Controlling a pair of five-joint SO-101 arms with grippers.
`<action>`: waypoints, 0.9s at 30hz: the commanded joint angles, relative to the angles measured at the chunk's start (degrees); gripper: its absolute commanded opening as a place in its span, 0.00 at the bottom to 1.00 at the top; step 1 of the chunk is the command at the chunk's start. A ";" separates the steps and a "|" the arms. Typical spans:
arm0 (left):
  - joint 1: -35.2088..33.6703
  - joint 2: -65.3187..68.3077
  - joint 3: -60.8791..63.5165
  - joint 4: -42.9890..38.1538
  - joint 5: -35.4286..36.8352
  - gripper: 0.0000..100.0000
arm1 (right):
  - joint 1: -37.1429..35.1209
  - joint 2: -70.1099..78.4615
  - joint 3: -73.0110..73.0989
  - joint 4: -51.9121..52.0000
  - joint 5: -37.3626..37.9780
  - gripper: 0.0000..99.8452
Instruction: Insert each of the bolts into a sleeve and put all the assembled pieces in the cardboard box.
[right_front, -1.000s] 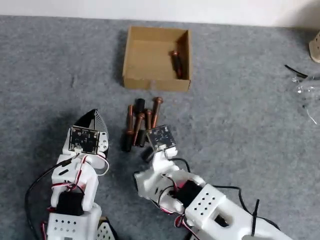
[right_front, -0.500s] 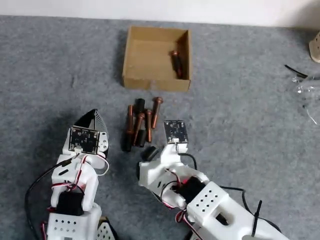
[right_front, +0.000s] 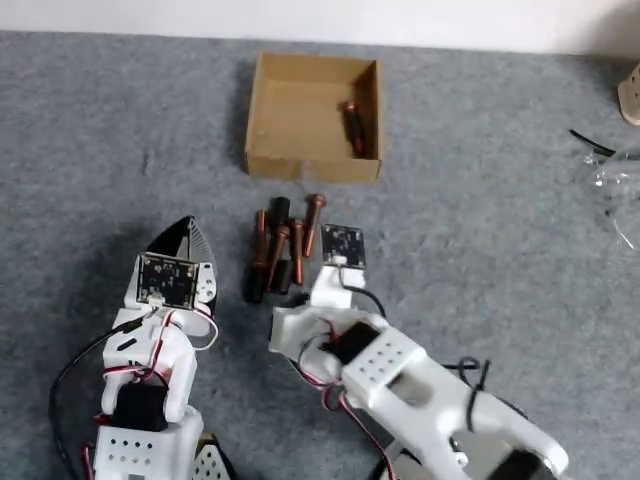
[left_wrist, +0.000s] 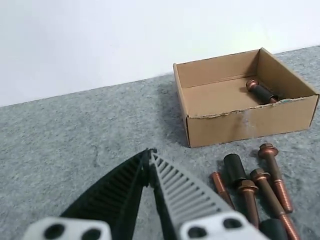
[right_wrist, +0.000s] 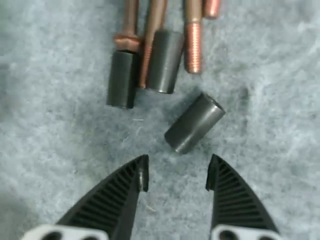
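Our right gripper hangs with its jaws spread, empty, just short of a lone sleeve lying on the grey mat. Our left gripper sits pinched together on nothing. Beyond them the bolts and other sleeves huddle together. Farther still, the cardboard box holds one assembled piece.

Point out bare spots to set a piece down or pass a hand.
Free: carpet left of the cardboard box, beyond the left tool; carpet right of the box toward the clear plastic; the box's left half. Crowded: bolt-and-sleeve pile between the box and the right tool.
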 joint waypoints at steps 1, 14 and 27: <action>-0.31 -0.22 1.10 -1.23 -0.53 0.01 | 0.04 2.68 -4.79 -1.19 -2.20 0.18; -0.31 -0.22 1.10 -1.32 -0.44 0.01 | 5.49 8.75 -7.52 -1.36 -4.13 0.18; -0.31 -0.22 1.10 -1.32 -0.44 0.01 | 6.37 16.66 -13.49 -1.36 -5.19 0.18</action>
